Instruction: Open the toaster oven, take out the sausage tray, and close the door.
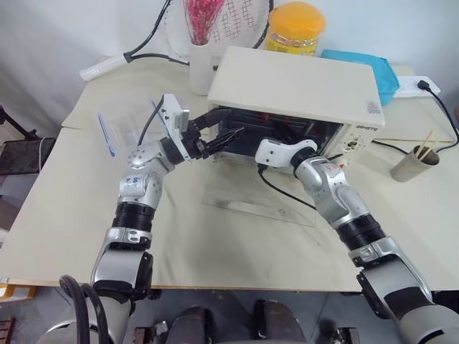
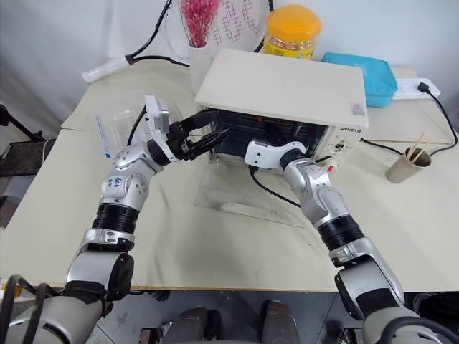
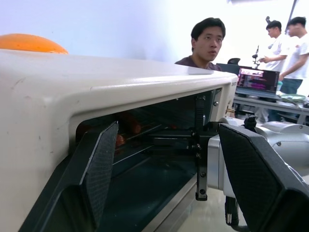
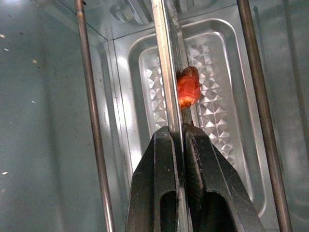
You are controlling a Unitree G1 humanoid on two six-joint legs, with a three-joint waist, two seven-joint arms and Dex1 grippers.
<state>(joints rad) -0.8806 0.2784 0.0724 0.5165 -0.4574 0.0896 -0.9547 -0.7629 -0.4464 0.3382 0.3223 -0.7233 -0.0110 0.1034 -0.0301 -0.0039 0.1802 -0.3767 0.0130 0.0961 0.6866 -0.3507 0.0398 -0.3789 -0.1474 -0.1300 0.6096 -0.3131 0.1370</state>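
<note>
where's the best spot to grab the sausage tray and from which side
Grip its thin front rim, coming straight in through the open oven front. The tray lies flat and shallow inside, so that raised edge is likely the only pinchable part; the right tool is shut on it.

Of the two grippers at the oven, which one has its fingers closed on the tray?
The right gripper: its fingers pinch the sausage tray's rim inside the toaster oven. The left gripper is open at the oven's mouth, holding nothing.
</note>
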